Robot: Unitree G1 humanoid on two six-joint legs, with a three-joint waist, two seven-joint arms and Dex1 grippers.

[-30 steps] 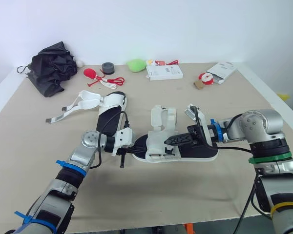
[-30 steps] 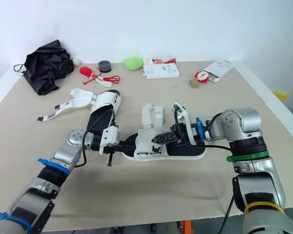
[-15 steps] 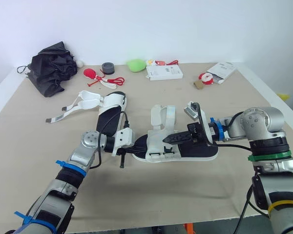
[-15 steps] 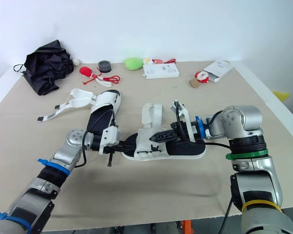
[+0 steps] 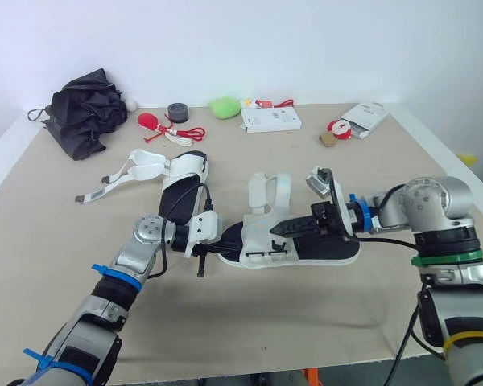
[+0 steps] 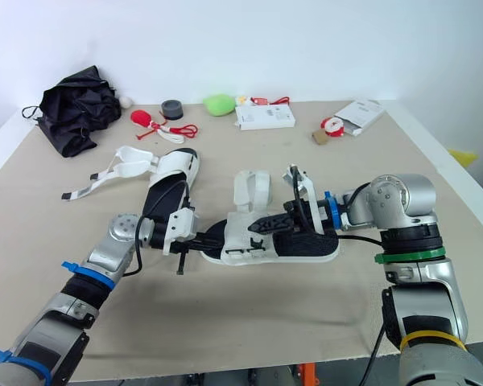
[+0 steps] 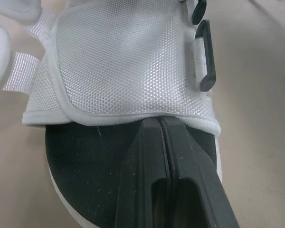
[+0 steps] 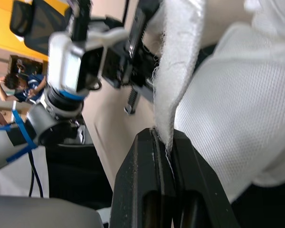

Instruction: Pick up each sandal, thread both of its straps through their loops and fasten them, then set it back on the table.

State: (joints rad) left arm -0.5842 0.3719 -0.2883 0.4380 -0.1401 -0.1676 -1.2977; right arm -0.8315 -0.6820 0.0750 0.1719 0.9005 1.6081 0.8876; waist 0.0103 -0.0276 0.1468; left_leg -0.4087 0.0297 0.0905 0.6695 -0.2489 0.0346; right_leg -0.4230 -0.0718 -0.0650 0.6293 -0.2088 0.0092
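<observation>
The left gripper (image 5: 224,239) has not moved in the last second. Its arm reaches forward low over the beige counter (image 5: 249,322), elbow bent. Its two fingers are pressed together and lie flat on the dark footbed of the white and black sandal (image 5: 310,248), their tips at the edge of the white mesh upper (image 7: 133,61). I cannot tell whether they pinch anything; it looks more like they hold the sandal down.

The change is on the right side. The right gripper (image 5: 283,228) has rolled at the wrist and the forearm has stayed in about the same place. Its fingers are clamped on the frayed white webbing strap (image 8: 178,71). The strap's loop part (image 5: 267,186) now stands more upright above the sandal than one second ago. I judge that the strap is being pulled through or tightened, so this sandal is in the middle of the fastening step and is not ready to be released. The right arm comes in from the side, the forearm almost level, the gripper pointing to the robot's left.

Farther back, the second white and black sandal (image 5: 181,181) lies on the counter with its straps open and spread out, not yet fastened.
</observation>
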